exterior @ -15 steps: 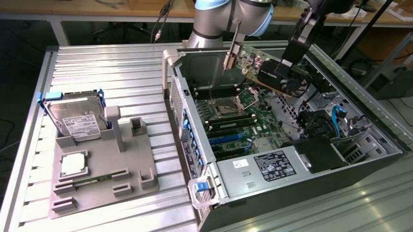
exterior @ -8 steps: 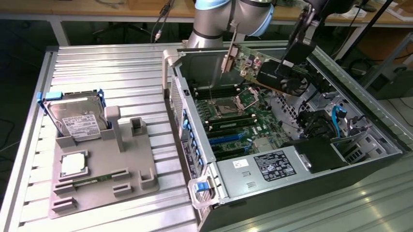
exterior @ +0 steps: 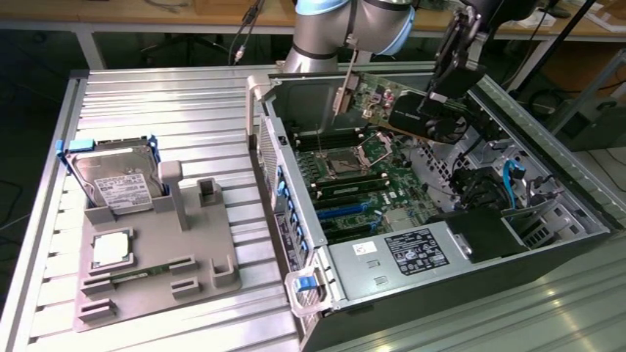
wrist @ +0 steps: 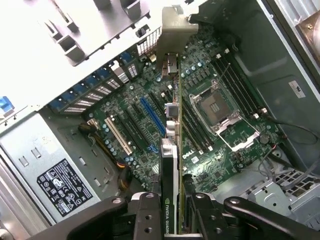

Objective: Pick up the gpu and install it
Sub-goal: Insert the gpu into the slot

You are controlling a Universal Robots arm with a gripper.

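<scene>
Starting with the biggest thing, the ribbed metal table (exterior: 166,95) carries the open computer case (exterior: 489,308) on its 3 o'clock half in the exterior view. A grey parts fixture (exterior: 210,275) sits at 9 o'clock from the case. The fixture holds a hard drive (exterior: 117,180), a processor (exterior: 111,248) and a RAM stick (exterior: 137,276), all well apart from the arm. Inside the case the motherboard (exterior: 362,183) lies open to view, with the power supply (exterior: 415,253) at its 5 o'clock.

The pick-up looks done. The gpu (exterior: 415,110) hangs tilted in the air over the 12 o'clock end of the case, above the board and apart from it. The gripper (exterior: 452,73) is clamped on the card's 2 o'clock end. In the wrist view its fingers (wrist: 145,215) press on either face of the edge-on gpu (wrist: 171,165). By my judgement the installing is what is left, since the card sits in no slot.

For room, the mouth of the case is wide. The card's silver bracket (exterior: 341,99) hangs near the case's inner wall (exterior: 303,92), at 9 o'clock from the card. A blue cable (exterior: 509,180) lies at 4 o'clock from the card, well apart. In the wrist view a blue slot (wrist: 152,117) runs just beside the card's line, and the processor socket (wrist: 217,107) lies on the other side. I cannot tell whether the card's lower edge is over a slot.
</scene>
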